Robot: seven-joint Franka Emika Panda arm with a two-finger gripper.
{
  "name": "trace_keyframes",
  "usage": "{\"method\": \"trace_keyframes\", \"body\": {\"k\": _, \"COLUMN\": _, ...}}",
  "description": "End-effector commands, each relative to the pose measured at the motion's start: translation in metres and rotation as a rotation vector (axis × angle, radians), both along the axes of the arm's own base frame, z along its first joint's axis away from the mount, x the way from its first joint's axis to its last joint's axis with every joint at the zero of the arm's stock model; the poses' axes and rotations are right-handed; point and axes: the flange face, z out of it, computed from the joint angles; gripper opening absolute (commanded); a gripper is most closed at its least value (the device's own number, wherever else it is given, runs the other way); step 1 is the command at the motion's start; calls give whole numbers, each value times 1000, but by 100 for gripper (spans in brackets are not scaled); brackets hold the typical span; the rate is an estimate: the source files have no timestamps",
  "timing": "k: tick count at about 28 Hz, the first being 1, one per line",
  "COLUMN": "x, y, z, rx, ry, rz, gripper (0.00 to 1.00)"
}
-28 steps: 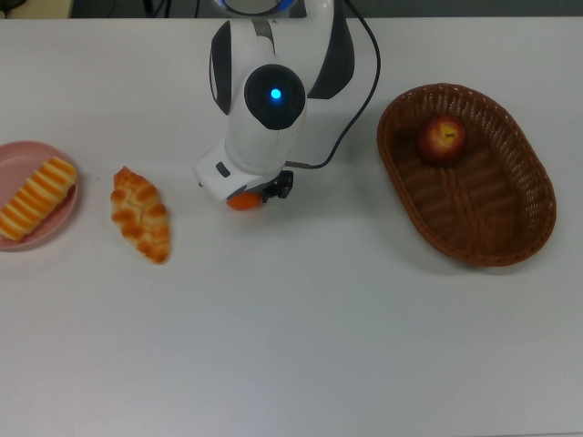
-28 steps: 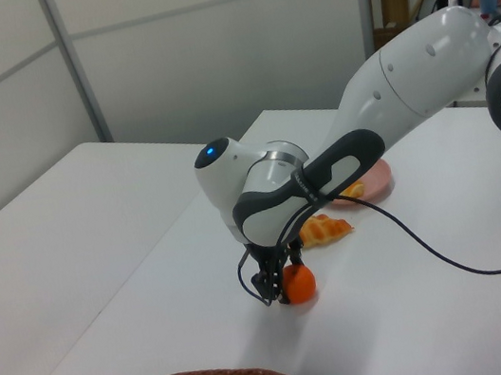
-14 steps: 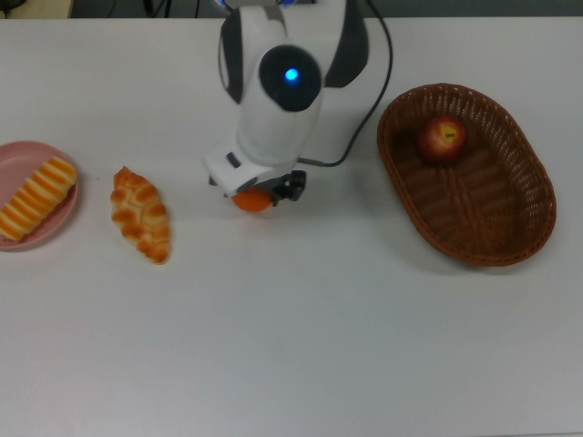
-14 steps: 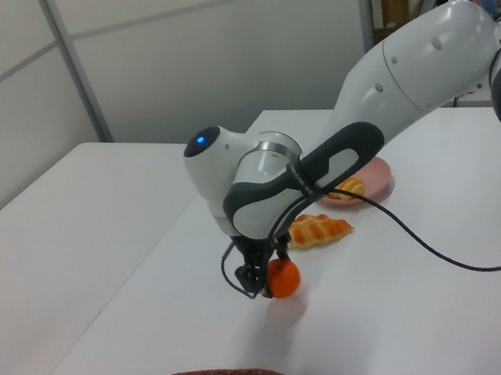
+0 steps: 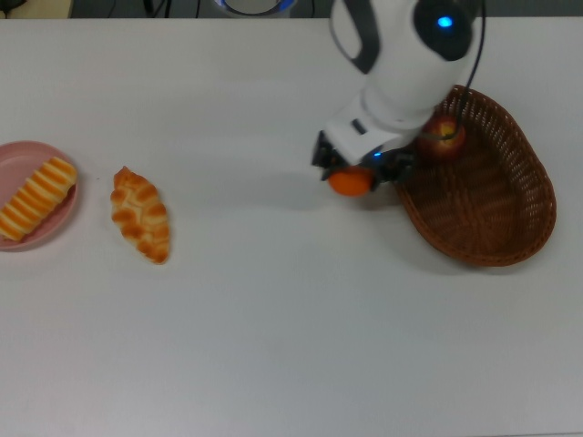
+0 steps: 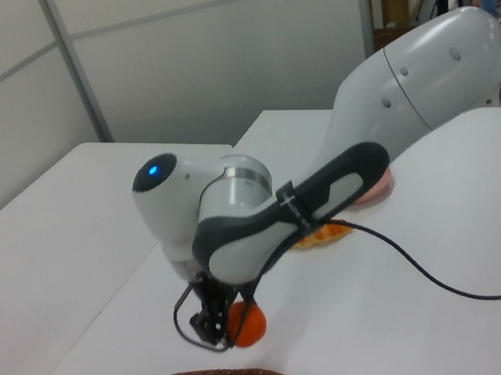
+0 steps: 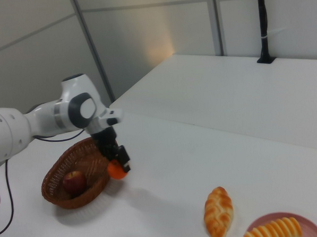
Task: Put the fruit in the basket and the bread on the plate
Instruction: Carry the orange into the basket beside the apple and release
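The gripper [image 5: 353,175] has its jaws clenched on the mandarin [image 5: 351,182], which hangs clear of the white bench [image 5: 291,319], just beside the basket [image 5: 510,218] rim on the top view's left. The apple [image 5: 444,138] lies inside the basket, at its end toward the top view's top, partly covered by the arm. The striped loaf [image 5: 35,198] rests on the pink plate [image 5: 18,155] at the top view's left edge. The braided twist [image 5: 140,214] lies on the bench just beside the plate, not touching it.
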Motion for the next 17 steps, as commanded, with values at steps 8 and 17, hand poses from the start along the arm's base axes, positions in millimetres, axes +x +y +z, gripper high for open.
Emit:
{"method": "trace_keyframes", "body": {"k": 8, "x": -16, "y": 73, "z": 30, "rx": 37, "ry": -77, "rz": -25, "gripper": 0}}
{"method": "trace_keyframes", "body": {"k": 17, "x": -39, "y": 121, "z": 22, "rx": 34, "ry": -77, "rz": 18, "gripper": 24}}
